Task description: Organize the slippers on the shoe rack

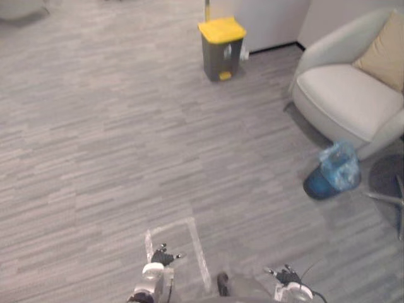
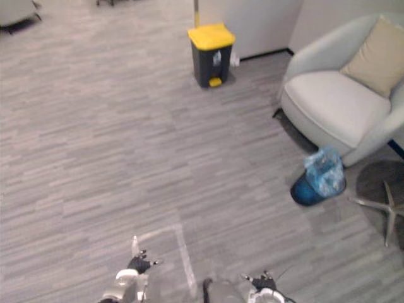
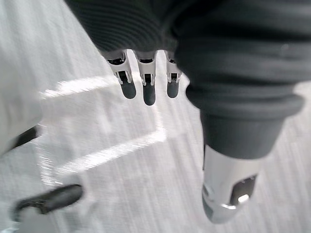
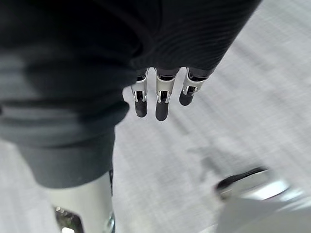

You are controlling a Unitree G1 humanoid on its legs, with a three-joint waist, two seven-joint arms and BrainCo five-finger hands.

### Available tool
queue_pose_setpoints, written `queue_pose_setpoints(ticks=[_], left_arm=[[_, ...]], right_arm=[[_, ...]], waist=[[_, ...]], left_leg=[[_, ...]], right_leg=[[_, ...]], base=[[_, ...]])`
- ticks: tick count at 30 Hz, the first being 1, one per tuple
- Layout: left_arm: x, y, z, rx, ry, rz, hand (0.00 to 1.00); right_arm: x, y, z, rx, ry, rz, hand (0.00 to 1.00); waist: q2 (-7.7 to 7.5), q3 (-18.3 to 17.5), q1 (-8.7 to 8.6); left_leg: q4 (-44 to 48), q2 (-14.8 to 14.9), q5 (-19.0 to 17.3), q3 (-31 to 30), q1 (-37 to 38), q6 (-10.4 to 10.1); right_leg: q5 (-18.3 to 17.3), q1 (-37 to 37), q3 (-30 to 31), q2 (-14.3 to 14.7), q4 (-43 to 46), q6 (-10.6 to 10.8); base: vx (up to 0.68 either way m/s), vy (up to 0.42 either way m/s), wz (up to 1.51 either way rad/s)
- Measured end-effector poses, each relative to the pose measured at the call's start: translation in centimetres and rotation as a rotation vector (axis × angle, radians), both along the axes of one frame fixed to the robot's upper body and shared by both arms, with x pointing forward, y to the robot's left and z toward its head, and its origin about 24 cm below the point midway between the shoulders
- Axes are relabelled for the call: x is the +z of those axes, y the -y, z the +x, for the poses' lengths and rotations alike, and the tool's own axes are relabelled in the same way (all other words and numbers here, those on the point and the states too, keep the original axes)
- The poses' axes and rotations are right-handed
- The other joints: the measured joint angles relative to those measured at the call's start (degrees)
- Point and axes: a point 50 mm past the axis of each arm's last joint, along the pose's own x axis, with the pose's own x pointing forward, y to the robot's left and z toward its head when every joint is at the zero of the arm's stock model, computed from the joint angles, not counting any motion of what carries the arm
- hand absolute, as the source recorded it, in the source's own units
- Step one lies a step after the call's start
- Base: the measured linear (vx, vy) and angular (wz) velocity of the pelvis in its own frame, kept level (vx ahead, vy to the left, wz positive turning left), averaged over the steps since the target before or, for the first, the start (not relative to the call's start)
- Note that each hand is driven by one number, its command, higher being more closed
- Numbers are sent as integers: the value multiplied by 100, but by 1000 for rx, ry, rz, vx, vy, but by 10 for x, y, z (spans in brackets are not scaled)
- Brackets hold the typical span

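Note:
My left hand (image 1: pixel 161 257) hangs low at the bottom of the head views, over the grey carpet beside a white tape outline (image 1: pixel 197 243). In the left wrist view its fingers (image 3: pixel 148 87) are straight and hold nothing, with the thumb (image 3: pixel 228 187) apart. My right hand (image 1: pixel 287 276) hangs at the bottom right. The right wrist view shows its fingers (image 4: pixel 162 99) straight and empty over the carpet.
A dark bin with a yellow lid (image 1: pixel 222 47) stands at the far wall. A white armchair (image 1: pixel 350 95) with a tan cushion (image 1: pixel 385 53) is at the right. A small blue bin lined with a plastic bag (image 1: pixel 333 170) stands in front of it. A chair base (image 1: pixel 388 186) shows at the right edge.

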Motion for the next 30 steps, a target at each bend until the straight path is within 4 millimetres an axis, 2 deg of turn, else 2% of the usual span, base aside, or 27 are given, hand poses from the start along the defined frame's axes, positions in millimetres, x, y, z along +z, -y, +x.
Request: queue_pose_setpoints(ticks=[2,3,4,5,6,7,8,9,10,12,13,15,16,18,19,23,28,30], left_arm=[[1,-1,1,12,4,-1,0],[0,-3,0,17,3,4,0],[0,-3,-1,17,2,5,0],[0,-2,-1,15,3,4,0],[-1,-2,-3,14,-3,4,0],[-2,-3,-6,16,-18,6,0],[-3,-3,-7,16,-21,9,0],[-3,-8,-6,9,-33,23,0],[-3,-11,-6,6,-34,32,0],[-4,-22,-7,-12,-49,65,0],[-3,-26,-6,-26,-50,83,0],[-1,-30,-3,-33,-45,94,0],[0,-34,1,-35,-37,107,0],[1,-37,0,-34,-41,116,0],[0,-41,-2,-31,-45,126,0],[3,-46,1,-23,-32,136,0],[0,-33,0,-30,-41,101,0],[0,-29,1,-31,-38,88,0]], right_arm=[[0,-7,5,1,11,20,0],[0,-15,7,-2,16,40,0],[0,-14,8,-6,16,41,0],[0,-13,8,-18,18,42,0],[-1,-11,9,-20,6,38,0],[-1,-5,7,-3,-12,17,0],[-2,-3,5,-3,-20,11,0],[-5,-4,-2,-6,-54,18,0],[-7,-3,-7,-14,-68,19,0],[-11,-3,-17,-30,-107,27,0],[-10,-3,-15,-29,-101,26,0],[-9,-3,-11,-26,-92,29,0],[-7,-4,-3,-17,-73,31,0],[-6,-5,1,-13,-62,31,0],[-5,-4,3,-6,-57,28,0],[-5,1,1,-10,-63,14,0],[-6,14,-12,-29,-92,-12,0],[-7,17,-18,-50,-101,-13,0]], waist=[[-11,3,88],[-62,2,133],[-84,16,138],[-90,15,141],[-22,-21,155],[86,-75,168],[84,-72,164],[-3,-117,106],[-40,-112,97],[-170,-159,112],[-192,-175,111],[-182,-169,105],[-161,-155,119],[-121,-132,124],[-77,-115,146],[51,-117,143],[232,-102,137],[214,-76,99]], left_leg=[[-467,-2,-134,159,-237,25],[-1206,-118,-131,137,-319,23],[-1681,-259,-120,-19,-369,15],[-2462,-548,-28,-550,-405,-20],[-3501,-817,255,-1303,-358,-210],[-3949,-780,822,-1558,-342,-406],[-3942,-788,1007,-1538,-314,-318],[-3956,-885,1023,-1211,-188,-81],[-3973,-890,989,-1067,-138,-23],[-4058,-895,893,-545,-7,145],[-4142,-901,868,-303,3,200],[-4213,-898,861,-71,4,257],[-4266,-871,866,256,50,282],[-4316,-840,856,464,182,299],[-4423,-823,856,670,392,300],[-4450,-804,856,771,611,299],[-4417,-720,856,922,932,293],[-3573,-456,726,888,759,118]], right_leg=[[-10,163,430,-54,-92,19],[-80,224,723,-165,-54,143],[-125,279,925,-244,-50,214],[-192,298,1220,-377,-53,318],[-236,202,1593,-459,-90,395],[-354,132,1824,-462,-92,600],[-371,124,1879,-483,-87,630],[-261,99,1990,-663,-119,827],[-149,58,1977,-704,-132,940],[344,-106,1997,-865,-450,1185],[590,-211,1993,-938,-643,1329],[834,-356,1939,-980,-797,1451],[1094,-509,1826,-991,-892,1464],[1268,-568,1535,-977,-945,1450],[1367,-567,1107,-956,-964,1320],[1476,-580,169,-926,-1028,1126],[1381,-503,295,-816,-1096,943],[1324,-452,385,-749,-982,866]], base=[[233,171,-103],[313,268,-120],[258,249,-133],[288,366,-157],[255,410,-220],[207,347,-190],[182,324,-163],[178,312,-89],[249,442,-107],[173,360,-123],[88,246,-110],[37,156,-91],[19,120,-96],[17,79,-98],[24,41,-107],[44,-40,-80],[32,-133,-62],[31,-161,-50]])
